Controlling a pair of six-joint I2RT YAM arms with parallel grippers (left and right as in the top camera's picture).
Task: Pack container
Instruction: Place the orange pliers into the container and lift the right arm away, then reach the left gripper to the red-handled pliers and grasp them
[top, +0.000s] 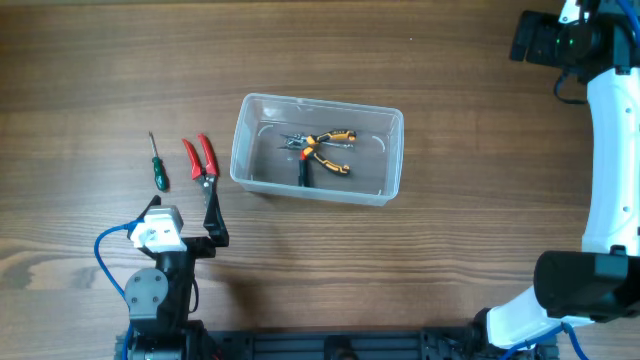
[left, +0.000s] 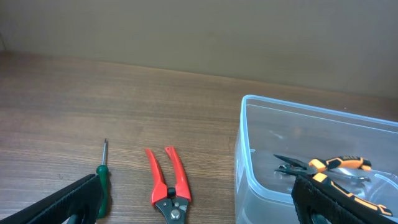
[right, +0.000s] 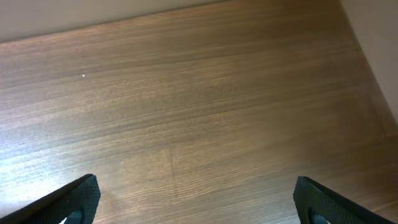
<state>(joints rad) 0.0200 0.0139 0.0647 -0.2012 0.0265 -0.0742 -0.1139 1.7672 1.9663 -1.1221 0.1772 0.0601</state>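
Observation:
The clear plastic container (top: 316, 148) stands at the table's middle; it also shows at the right of the left wrist view (left: 298, 162). Inside lie orange-handled pliers (top: 328, 148) (left: 329, 167) and a dark tool. Red-handled pliers (top: 201, 160) (left: 169, 185) and a green-handled screwdriver (top: 157, 167) (left: 102, 180) lie on the table left of the container. My left gripper (top: 213, 228) (left: 199, 208) is open and empty, just in front of the red pliers. My right gripper (right: 196, 202) is open and empty above bare table; in the overhead view its arm is at the far right.
The wooden table (top: 450, 250) stretches around the container. The right arm's white links (top: 610, 170) run along the right edge. A wall bounds the table's far side in the left wrist view (left: 199, 31).

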